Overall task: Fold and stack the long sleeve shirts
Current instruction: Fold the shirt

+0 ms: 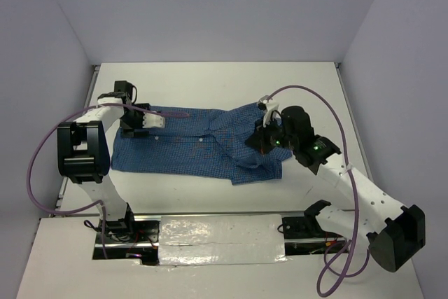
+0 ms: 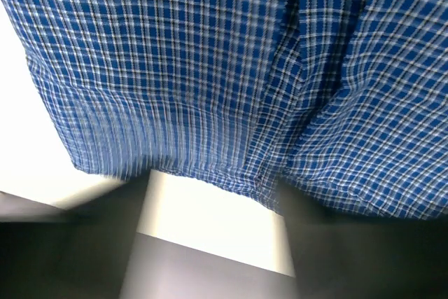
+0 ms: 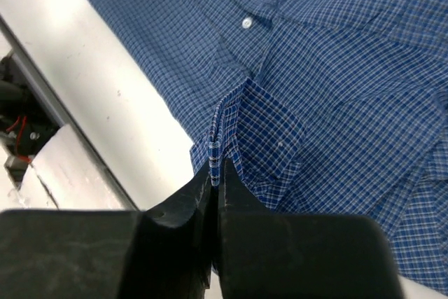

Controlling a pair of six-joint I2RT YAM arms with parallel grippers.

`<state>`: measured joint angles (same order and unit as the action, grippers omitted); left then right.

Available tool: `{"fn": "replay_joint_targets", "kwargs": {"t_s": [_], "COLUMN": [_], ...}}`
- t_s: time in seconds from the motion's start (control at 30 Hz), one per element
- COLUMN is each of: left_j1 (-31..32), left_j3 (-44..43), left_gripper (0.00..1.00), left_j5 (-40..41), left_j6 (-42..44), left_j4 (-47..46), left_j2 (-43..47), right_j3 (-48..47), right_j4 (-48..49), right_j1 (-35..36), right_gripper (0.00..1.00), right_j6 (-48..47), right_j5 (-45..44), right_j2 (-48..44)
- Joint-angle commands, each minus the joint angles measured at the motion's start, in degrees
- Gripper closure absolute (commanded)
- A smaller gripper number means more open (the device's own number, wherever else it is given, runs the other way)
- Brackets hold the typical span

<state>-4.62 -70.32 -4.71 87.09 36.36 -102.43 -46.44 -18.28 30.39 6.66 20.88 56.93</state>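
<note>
The end effector (image 3: 215, 173) has its two black fingers pressed together on a raised, pinched edge of the blue checked long sleeve shirt (image 3: 336, 89). The cloth spreads up and to the right over the white tabletop (image 3: 119, 103). A small white button (image 3: 246, 23) shows near the top.

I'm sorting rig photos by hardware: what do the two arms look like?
The left arm and right arm have white links joined by bulky black joints. A purple cable loops along each. Small green lights glow near the right wrist. The fingers are matte black.
</note>
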Motion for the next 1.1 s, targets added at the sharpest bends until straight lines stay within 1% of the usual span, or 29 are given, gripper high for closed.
{"fn": "replay_joint_targets", "kwargs": {"t_s": [0.0,0.03,0.1,0.13,0.2,0.23,0.27,0.33,0.37,0.4,0.43,0.47,0.5,0.53,0.57,0.6,0.63,0.67,0.7,0.73,0.77,0.8,0.87,0.93,1.07], "left_j1": [0.1,-0.1,-0.3,-0.3,-0.2,-0.2,-0.2,-0.3,-0.4,-1.6,-2.6,-3.7,-6.1,-7.3,-8.6,-10.6,-11.5,-11.9,-12.4,-12.3,-12.4,-12.4,-12.4,-12.7,-12.7], "left_j3": [-0.7,-1.6,-5.6,-6.9,-10.6,-11.6,-12.5,-14.5,-15.1,-16.8,-17.9,-19.4,-22.7,-24.7,-26.7,-29.8,-30.7,-31.4,-31.8,-31.7,-30.6,-29.9,-29.2,-30.2,-30.7], "left_gripper": [0.01,0.01,0.01,0.01,0.01,0.01,0.01,0.01,0.01,0.01,0.01,0.01,0.02,0.05,0.13,0.16,0.17,0.15,0.13,0.11,0.09,0.09,0.06,0.05,0.03], "left_j5": [-0.9,-1.6,-5.8,-7.1,-10.9,-12.1,-13.8,-14.8,-15.1,-15.8,-16.7,-17.3,-17.4,-17.4,-17.7,-18.3,-18.2,-18.0,-17.6,-16.3,-15.7,-14.7,-11.7,-12.2,-14.0], "left_j6": [-1.1,-1.7,-3.9,-4.7,-6.4,-6.9,-8.7,-12.4,-19.3,-23.7,-27.4,-36.8,-42.0,-46.5,-54.2,-57.6,-60.4,-64.4,-65.4,-66.0,-66.1,-66.3,-67.3,-67.7,-68.7], "left_j4": [2.2,3.7,5.4,7.0,8.8,9.7,10.4,10.0,7.5,6.3,5.3,2.8,1.7,1.2,1.2,1.5,1.4,1.4,1.4,1.1,0.4,-2.1,-4.0,-4.2,-5.2], "left_j2": [1.4,1.0,0.9,1.0,1.3,1.5,1.7,1.8,1.7,1.0,0.3,-0.6,-3.2,-4.7,-6.2,-9.0,-10.2,-11.2,-12.7,-13.3,-14.1,-14.3,-15.3,-17.4,-21.0], "right_j3": [2.6,3.3,4.2,4.1,3.7,3.5,2.7,-0.1,-1.2,-2.9,-2.9,-4.1,-4.9,-7.2,-8.9,-10.9,-15.1,-17.4,-19.5,-23.5,-25.6,-27.5,-31.5,-33.5,-36.4], "right_j4": [3.9,5.5,6.5,5.6,3.7,1.3,0.2,-1.6,-1.2,0.8,2.6,4.5,7.3,8.2,8.5,7.5,7.0,6.2,4.2,3.2,1.8,-0.5,-1.6,-1.1,-0.3], "right_j1": [0.5,0.5,0.8,1.2,1.8,1.9,2.0,1.3,0.3,-5.0,-8.5,-12.2,-18.2,-20.1,-21.3,-22.5,-23.1,-23.4,-23.6,-24.2,-24.5,-24.5,-25.2,-25.8,-26.2], "right_gripper": [0.87,0.79,0.66,0.54,0.46,0.36,0.34,0.07,0.02,0.03,0.08,0.22,0.52,0.61,0.66,0.69,0.65,0.55,0.48,0.48,0.48,0.49,0.48,0.42,0.42], "right_j6": [2.3,3.2,5.0,5.1,3.9,3.1,2.6,3.1,4.3,7.5,9.6,12.0,14.2,17.1,17.8,18.3,18.5,18.6,18.6,18.2,17.7,17.5,17.8,18.8,19.3], "right_j5": [4.1,5.4,9.2,10.0,11.1,11.1,9.2,5.1,2.5,2.5,5.1,7.5,9.7,9.4,8.3,6.5,3.9,3.5,2.9,1.9,0.8,0.0,-0.9,0.2,-0.5], "right_j2": [0.5,1.0,2.4,3.0,4.2,4.4,4.3,3.7,3.5,4.0,4.9,7.8,9.7,12.0,17.0,19.6,22.6,28.1,30.7,33.3,37.9,39.8,45.0,48.6,52.8]}}
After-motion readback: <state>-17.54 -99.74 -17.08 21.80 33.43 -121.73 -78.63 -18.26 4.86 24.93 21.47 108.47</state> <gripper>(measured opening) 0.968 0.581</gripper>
